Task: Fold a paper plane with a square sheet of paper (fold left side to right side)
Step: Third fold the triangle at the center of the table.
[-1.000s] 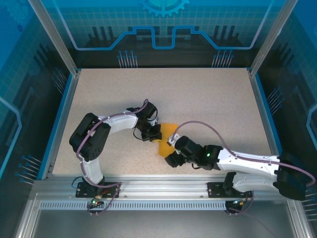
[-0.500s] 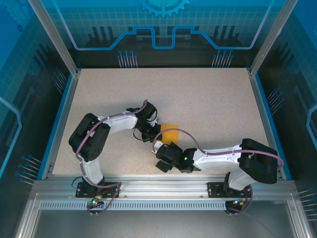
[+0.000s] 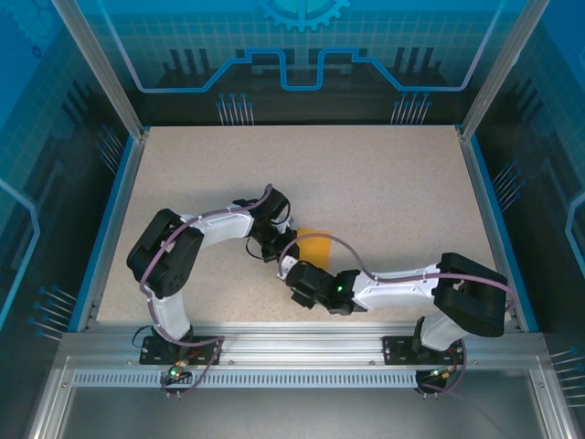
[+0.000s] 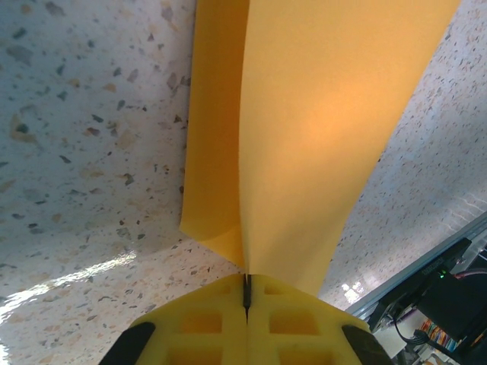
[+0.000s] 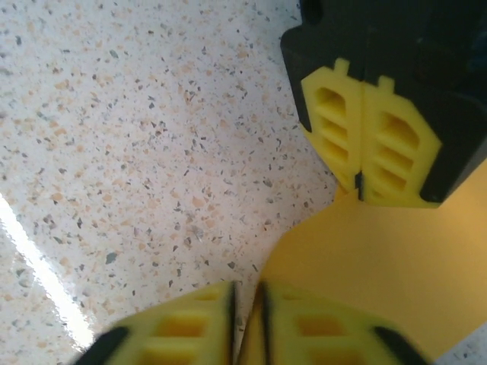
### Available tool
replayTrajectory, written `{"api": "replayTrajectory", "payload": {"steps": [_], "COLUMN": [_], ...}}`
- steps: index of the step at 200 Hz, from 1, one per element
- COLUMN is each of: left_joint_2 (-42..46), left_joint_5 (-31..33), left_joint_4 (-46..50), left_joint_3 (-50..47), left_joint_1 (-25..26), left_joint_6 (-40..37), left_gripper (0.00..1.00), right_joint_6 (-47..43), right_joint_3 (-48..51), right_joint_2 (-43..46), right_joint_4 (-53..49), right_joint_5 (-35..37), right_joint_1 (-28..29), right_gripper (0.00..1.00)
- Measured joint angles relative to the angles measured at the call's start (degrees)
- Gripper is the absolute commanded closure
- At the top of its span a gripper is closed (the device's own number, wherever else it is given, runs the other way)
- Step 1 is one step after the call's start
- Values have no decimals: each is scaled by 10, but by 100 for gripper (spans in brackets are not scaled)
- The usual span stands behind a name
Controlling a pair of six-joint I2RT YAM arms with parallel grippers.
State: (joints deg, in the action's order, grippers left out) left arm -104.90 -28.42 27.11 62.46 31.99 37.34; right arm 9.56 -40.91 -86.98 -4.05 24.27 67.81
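Note:
The square sheet of paper (image 3: 316, 247) is bright orange and lies mid-table, partly folded over itself. In the left wrist view the sheet (image 4: 319, 137) rises from the table as two layers, and my left gripper (image 4: 246, 285) is shut on its near edge. Seen from above, the left gripper (image 3: 274, 245) sits at the sheet's left side. My right gripper (image 3: 294, 272) is at the near left corner. Its jaws (image 5: 247, 293) stand a thin slit apart, still closing on the edge of the paper (image 5: 380, 258). Opposite them is the left gripper (image 5: 361, 186), pinching the sheet's far corner.
The speckled tabletop (image 3: 366, 174) stretches open behind and to both sides of the arms. Blue rails (image 3: 119, 201) and see-through walls border it. The right arm's forearm (image 3: 402, 285) lies along the near edge, by the metal front rail (image 3: 292, 343).
The right arm has swung left along the paper's near side to its near left corner. Its jaws went from wide open to nearly together. The left gripper has stayed put, still pinching the sheet.

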Motion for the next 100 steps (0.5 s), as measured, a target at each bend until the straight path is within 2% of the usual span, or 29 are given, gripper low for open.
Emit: {"api": "replayTrajectory", "payload": {"steps": [6, 36, 67, 85, 100], "left_joint_2": [0, 0, 8, 27, 47], "left_joint_5": [0, 0, 5, 8, 10], "left_joint_4": [0, 7, 28, 39, 44], "left_joint_3": [0, 0, 0, 0, 0], "left_joint_1": [0, 0, -3, -13, -24], "left_joint_6": [-1, -13, -34, -46, -54], "left_gripper": [96, 85, 64, 60, 60], "right_joint_6": [2, 0, 1, 6, 11], "right_joint_3": [0, 9, 21, 26, 30], "right_joint_2": [3, 25, 35, 35, 35], "right_joint_4": [1, 3, 2, 2, 3], "right_joint_5": [-8, -56, -121, -158, -186], "right_joint_1": [-4, -26, -52, -70, -84], "right_gripper": [100, 100, 100, 100, 100]}}
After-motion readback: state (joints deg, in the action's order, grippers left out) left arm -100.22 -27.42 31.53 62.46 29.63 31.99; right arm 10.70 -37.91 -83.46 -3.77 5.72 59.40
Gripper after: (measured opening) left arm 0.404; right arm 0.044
